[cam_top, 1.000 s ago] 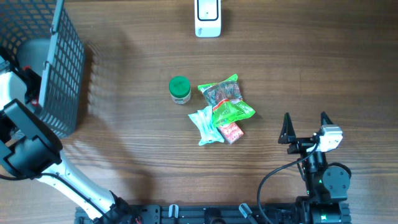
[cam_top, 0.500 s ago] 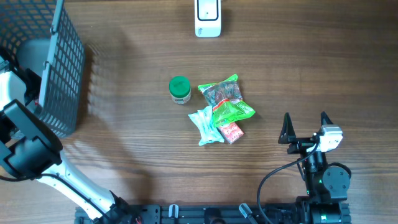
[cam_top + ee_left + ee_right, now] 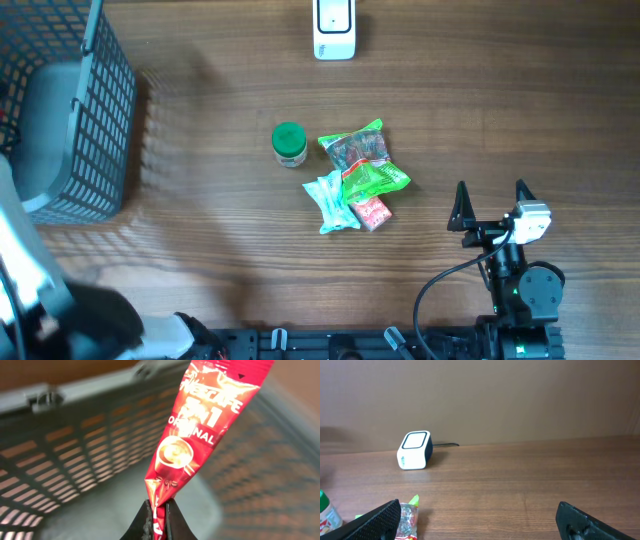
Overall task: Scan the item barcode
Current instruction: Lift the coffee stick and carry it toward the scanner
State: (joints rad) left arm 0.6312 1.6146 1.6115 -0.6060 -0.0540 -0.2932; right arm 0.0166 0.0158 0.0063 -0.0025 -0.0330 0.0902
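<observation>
your left hand (image 3: 159, 520) is pinching the red coffee sachet (image 3: 200, 435) close to the basket (image 3: 100, 120), far left. your right hand (image 3: 490, 195) is sitting wide open. you are not reaching the scanner (image 3: 334, 28) yet, so scanning is waiting.

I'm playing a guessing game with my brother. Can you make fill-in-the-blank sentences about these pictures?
The left gripper holds a coffee packet coloured ___.
The bottle on the table has a lid coloured ___.
The right gripper is wide ___.
Missing words: red, green, open.
</observation>
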